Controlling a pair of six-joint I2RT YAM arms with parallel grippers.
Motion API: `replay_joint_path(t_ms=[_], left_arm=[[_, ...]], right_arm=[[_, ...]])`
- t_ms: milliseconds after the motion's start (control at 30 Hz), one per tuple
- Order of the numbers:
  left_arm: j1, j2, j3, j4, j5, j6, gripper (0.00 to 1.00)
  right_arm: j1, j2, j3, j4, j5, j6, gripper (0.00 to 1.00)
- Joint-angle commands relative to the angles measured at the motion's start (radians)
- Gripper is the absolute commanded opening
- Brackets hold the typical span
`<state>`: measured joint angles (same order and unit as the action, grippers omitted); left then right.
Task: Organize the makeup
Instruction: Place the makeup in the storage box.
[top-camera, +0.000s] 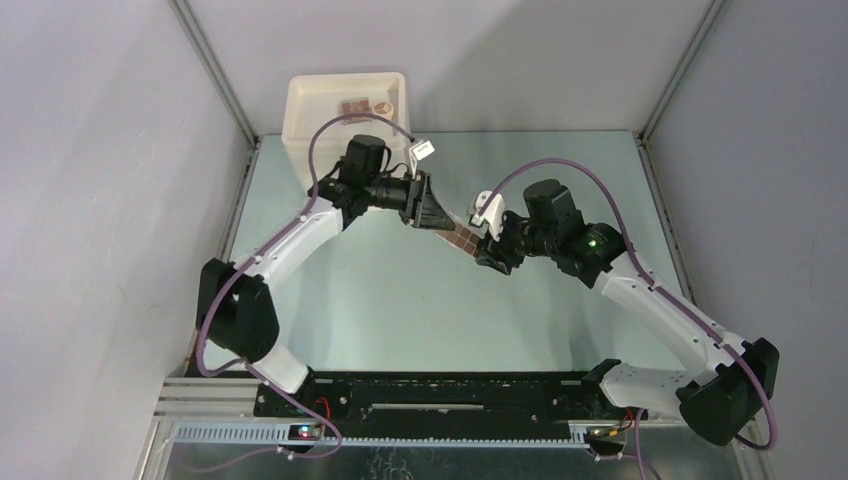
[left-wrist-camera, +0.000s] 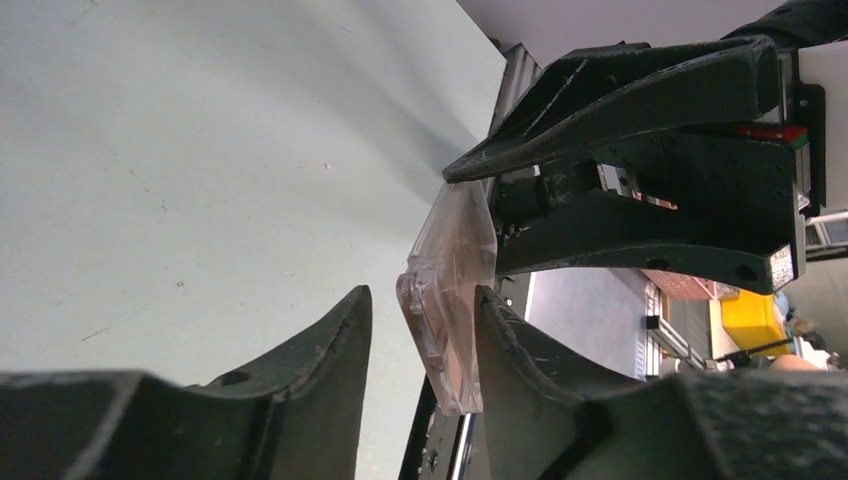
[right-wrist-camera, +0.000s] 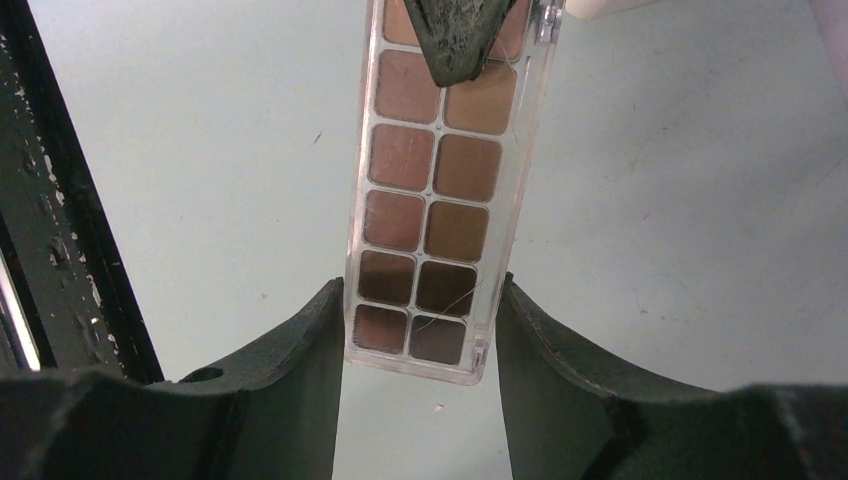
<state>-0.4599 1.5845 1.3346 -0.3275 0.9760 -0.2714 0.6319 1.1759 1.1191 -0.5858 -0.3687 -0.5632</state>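
Observation:
A long clear palette (top-camera: 462, 234) of brown shades hangs in the air over the table's middle, between my two arms. My right gripper (top-camera: 488, 250) is shut on its near end, and in the right wrist view both fingers press the long edges of the palette (right-wrist-camera: 430, 200). My left gripper (top-camera: 432, 213) straddles the far end. In the left wrist view the palette (left-wrist-camera: 450, 300) lies edge-on against one finger, with a gap to the other, so the left gripper (left-wrist-camera: 425, 292) is open. A left fingertip (right-wrist-camera: 455, 40) overlaps the palette's top in the right wrist view.
A cream box (top-camera: 300, 120) stands at the table's back left, just behind the left arm. It holds another pink-brown palette (top-camera: 352, 106) and a peach round sponge (top-camera: 381, 104). Grey walls and metal posts close in both sides.

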Motion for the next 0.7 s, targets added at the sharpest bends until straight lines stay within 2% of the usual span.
replay_joint_path(t_ms=[0,67,133,200,267,467,533,667], left_arm=[[-0.018,0.019,0.076,0.007,0.071,-0.035,0.43],[-0.019,0.025,0.081,0.008,0.085,-0.043,0.35],[-0.019,0.028,0.083,0.009,0.099,-0.052,0.23],[-0.019,0.029,0.083,0.013,0.115,-0.062,0.10],[-0.015,0.028,0.080,0.024,0.137,-0.086,0.01],[0.042,-0.018,0.058,0.078,0.136,-0.143,0.00],[0.078,-0.047,0.047,0.103,0.131,-0.166,0.00],[0.157,-0.114,0.022,0.152,0.119,-0.220,0.00]], right_arm=[[0.012,-0.027,0.004,0.031,-0.006,-0.023,0.00],[0.012,-0.027,0.005,0.029,0.001,-0.026,0.00],[0.012,-0.027,0.002,0.030,0.015,-0.025,0.06],[0.012,-0.031,-0.004,0.040,0.038,-0.013,0.19],[0.012,-0.035,-0.013,0.048,0.061,-0.004,0.38],[0.007,-0.070,-0.035,0.059,0.117,0.004,0.83],[-0.007,-0.093,-0.052,0.070,0.113,0.008,0.93],[-0.072,-0.133,-0.064,0.075,0.052,0.031,0.99]])
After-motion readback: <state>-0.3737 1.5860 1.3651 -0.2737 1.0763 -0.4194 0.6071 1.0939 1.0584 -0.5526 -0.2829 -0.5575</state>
